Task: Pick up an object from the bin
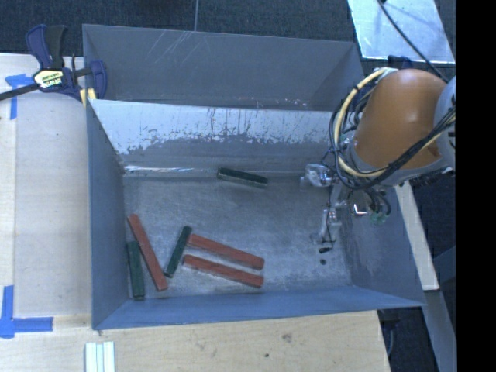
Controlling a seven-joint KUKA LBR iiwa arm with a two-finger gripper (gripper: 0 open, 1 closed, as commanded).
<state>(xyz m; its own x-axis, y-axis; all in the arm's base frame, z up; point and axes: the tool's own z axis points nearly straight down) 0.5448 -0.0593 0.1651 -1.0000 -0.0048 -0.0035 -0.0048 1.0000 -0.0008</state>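
Bright glare on bin wall [225,122]

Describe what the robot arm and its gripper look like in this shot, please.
The wrist carries a large, rounded orange-brown cover with a smooth, slightly glossy surface. Yellow and black cables loop along its edge and bunch together beneath it. Out of that bundle comes the gripper, a slim piece of silvery metal that is dark at the tip.

Orange cover [395,118] hides the wrist; arm [448,111] cut off rightward.
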